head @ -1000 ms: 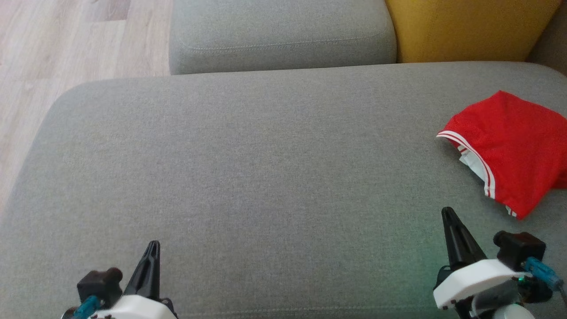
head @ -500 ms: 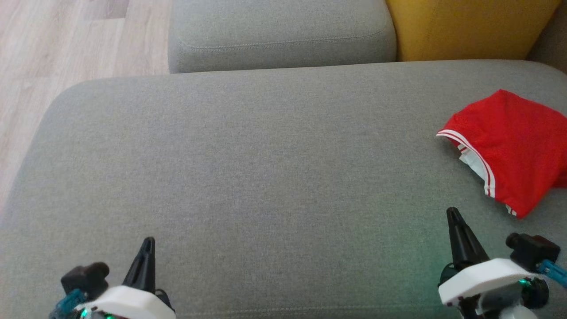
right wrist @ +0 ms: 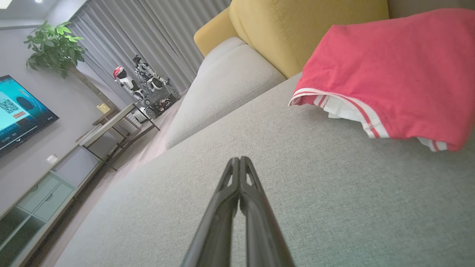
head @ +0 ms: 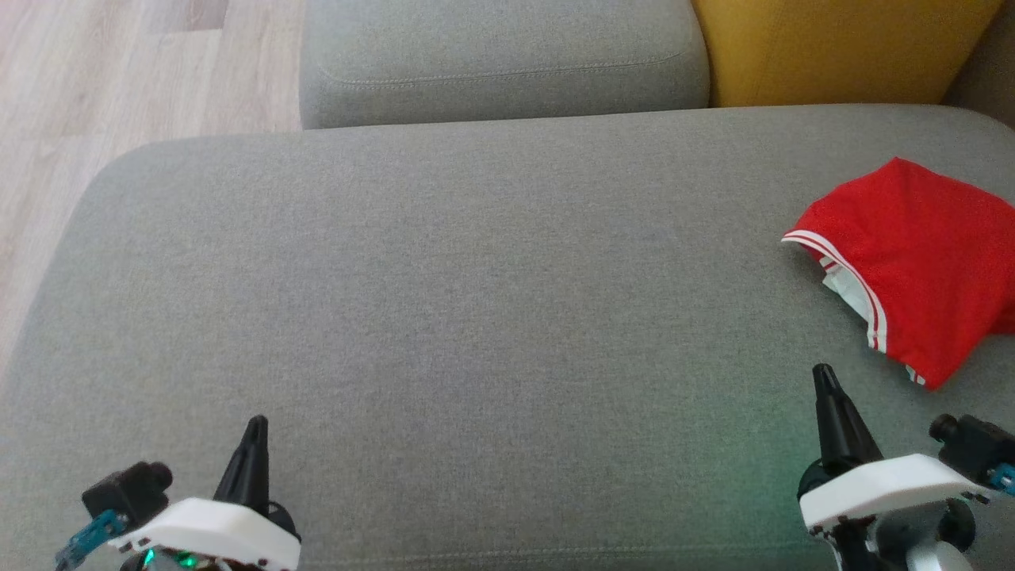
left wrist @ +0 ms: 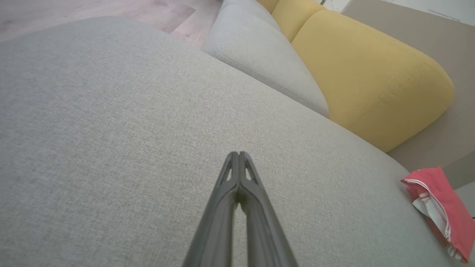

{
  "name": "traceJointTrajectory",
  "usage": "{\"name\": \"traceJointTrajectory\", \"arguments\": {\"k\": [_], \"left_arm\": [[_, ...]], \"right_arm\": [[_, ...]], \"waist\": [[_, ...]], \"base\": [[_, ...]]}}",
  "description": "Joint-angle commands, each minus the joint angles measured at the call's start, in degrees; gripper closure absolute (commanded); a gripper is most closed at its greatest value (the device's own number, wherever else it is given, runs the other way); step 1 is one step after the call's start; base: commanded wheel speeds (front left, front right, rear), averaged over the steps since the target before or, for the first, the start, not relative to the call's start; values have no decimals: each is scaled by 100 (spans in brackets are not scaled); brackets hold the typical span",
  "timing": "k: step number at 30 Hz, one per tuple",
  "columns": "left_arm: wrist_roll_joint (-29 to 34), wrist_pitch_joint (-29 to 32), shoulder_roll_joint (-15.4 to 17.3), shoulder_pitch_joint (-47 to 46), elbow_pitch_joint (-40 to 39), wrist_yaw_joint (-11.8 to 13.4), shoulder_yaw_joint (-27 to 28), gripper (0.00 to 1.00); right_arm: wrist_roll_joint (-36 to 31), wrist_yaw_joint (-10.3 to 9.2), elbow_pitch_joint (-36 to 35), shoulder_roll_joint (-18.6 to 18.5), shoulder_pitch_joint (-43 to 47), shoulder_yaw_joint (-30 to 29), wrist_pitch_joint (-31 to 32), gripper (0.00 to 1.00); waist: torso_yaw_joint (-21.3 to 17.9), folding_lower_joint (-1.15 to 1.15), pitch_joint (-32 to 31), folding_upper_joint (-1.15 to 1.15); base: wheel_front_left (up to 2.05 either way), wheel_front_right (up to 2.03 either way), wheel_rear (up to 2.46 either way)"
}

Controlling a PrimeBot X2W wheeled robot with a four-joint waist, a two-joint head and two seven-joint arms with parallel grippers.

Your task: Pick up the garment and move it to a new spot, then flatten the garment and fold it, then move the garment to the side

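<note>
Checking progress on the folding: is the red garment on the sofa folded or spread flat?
Folded, loosely: the red garment lies doubled into a compact bundle on the cushion, its white-striped edges stacked, not spread flat.

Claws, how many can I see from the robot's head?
2. The left claw is at the lower left, over the grey sofa seat; the right claw is at the lower right, near the red garment. Both are shut.

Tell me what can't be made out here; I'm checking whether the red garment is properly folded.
- Garment: right side cut off by the head view's edge.
- Its inner layers: hidden under the top red layer, right wrist view.
- Television: screen text too small, right wrist view.
</note>
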Motion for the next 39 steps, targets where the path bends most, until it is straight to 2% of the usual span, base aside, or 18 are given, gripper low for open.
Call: {"name": "traceJointTrajectory", "arguments": {"k": [1,39], "left_arm": [[-124,21,38,-299,-150,-56,171,100],[-2325,571,-270,-664,39,-457,809,100]], "right_arm": [[160,13,-159,-87,-332,4,21,100],[2679,24,118,-117,-618,-188,154,100]], "waist": [[0,0,2,0],[-19,0,70,0]], "base": [[0,0,0],[0,0,0]]}}
